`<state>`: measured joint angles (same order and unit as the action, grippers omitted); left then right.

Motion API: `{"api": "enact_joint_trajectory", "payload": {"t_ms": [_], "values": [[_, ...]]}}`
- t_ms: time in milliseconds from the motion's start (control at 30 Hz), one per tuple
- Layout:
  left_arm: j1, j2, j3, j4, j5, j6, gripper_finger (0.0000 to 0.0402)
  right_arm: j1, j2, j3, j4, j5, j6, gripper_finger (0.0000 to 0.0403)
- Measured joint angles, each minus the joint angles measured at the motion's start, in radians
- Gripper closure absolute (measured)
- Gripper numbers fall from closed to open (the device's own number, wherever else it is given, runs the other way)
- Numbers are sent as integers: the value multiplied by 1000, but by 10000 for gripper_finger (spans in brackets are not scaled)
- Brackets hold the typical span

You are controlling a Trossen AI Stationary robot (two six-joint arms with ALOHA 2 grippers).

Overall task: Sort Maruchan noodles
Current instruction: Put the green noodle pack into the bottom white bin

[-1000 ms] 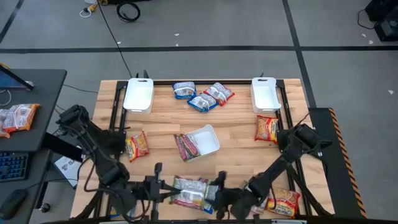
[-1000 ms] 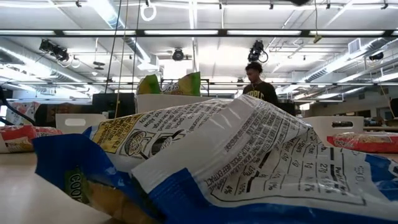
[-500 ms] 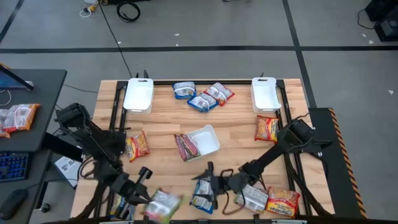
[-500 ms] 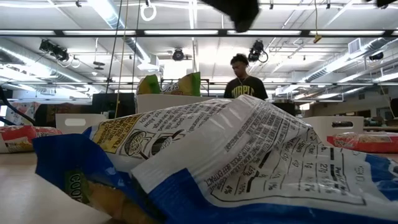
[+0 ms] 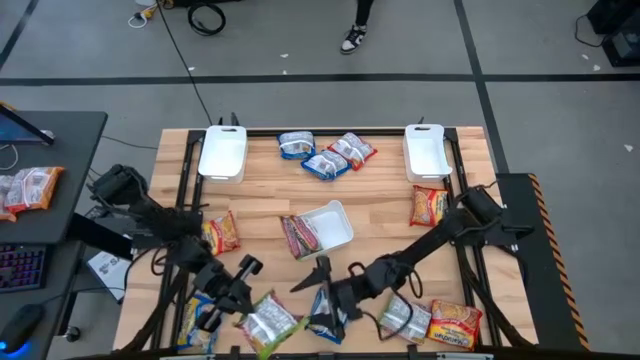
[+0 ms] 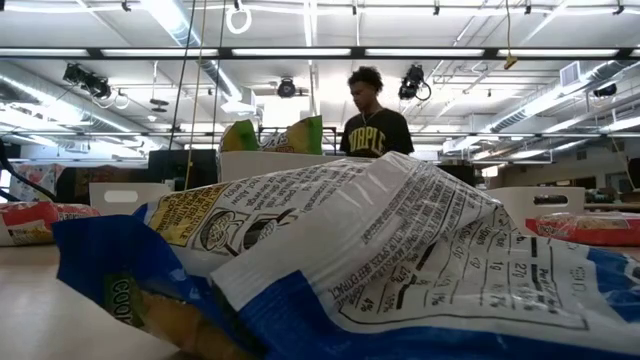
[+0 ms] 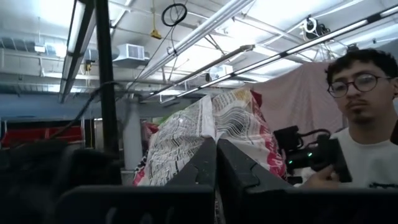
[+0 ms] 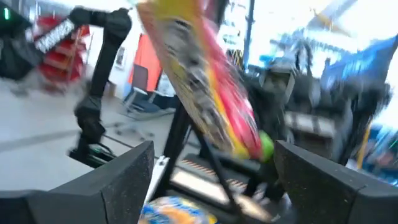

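Wooden table (image 5: 390,205) carries scattered ramen packets. We see the left gripper (image 5: 250,300) clamped on a silvery-green packet (image 5: 268,322) with red-pink print near the front edge. Right gripper (image 5: 325,283) hangs spread wide, nothing in it, over a blue-white packet (image 5: 327,320). The low view shows a person (image 6: 372,115) behind.

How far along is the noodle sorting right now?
Barely started. One packet sits in the middle tray; the two far trays look empty. In hand: the left end effector is shut on a silvery packet; the right end effector is open above a blue packet. Left: loose packets at the far edge and both sides.
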<state>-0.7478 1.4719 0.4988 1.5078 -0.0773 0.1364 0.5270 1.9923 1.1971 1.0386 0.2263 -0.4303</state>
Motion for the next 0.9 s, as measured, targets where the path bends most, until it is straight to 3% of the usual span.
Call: {"api": "enact_joint_trajectory", "payload": {"t_ms": [133,300,633,900], "values": [[19,0,0,1,1,-21,396,27,0,51,-28,48,-202,74],[25,0,6,0,23,-22,396,21,0,60,-26,53,-299,82],[95,1,7,-49,25,-70,396,-50,0,60,10,-126,-278,83],[151,1,7,-78,39,-82,395,-78,0,60,-9,-110,-217,114]]}}
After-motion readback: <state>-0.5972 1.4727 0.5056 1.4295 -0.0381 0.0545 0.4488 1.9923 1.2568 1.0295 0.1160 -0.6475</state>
